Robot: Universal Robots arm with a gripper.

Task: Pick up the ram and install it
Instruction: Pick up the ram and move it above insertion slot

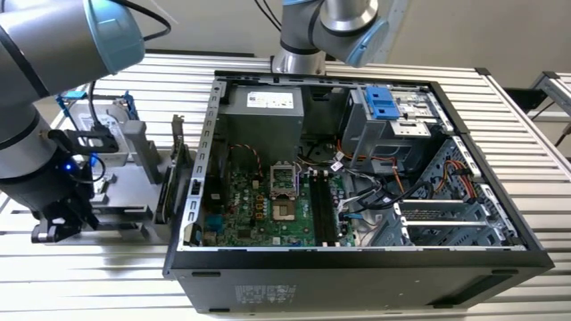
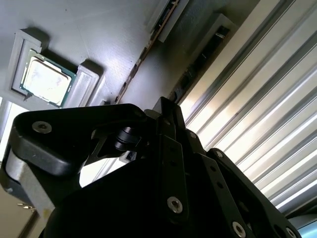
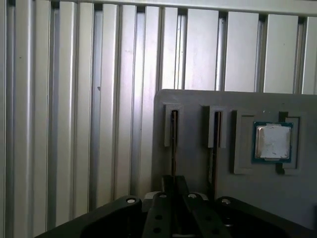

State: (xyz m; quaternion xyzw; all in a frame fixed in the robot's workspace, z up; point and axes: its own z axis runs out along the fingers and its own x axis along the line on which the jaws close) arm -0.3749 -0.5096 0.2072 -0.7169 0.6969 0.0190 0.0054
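Note:
The ram (image 3: 173, 134) stands edge-on in a slot of the grey holder plate (image 3: 198, 101), a thin dark strip that runs straight into my gripper (image 3: 174, 182). The jaws are drawn together over its near end, so the gripper is shut on the ram while it still sits in its slot. In the second wrist view the ram (image 2: 141, 57) is a thin line that disappears behind the gripper (image 2: 164, 111). In the exterior view my gripper (image 1: 61, 224) is low over the holder (image 1: 125, 177), at the exterior view's left of the open computer case (image 1: 357, 264). The black motherboard slots (image 1: 323, 207) lie inside the case.
A second thin stick (image 3: 214, 134) stands in the neighbouring slot, and a processor chip (image 3: 271, 141) lies in a recess beside it. A green card (image 1: 176, 170) stands between holder and case. A hard drive in a blue frame (image 1: 98, 117) sits behind. Ribbed metal table (image 1: 89, 281) underneath.

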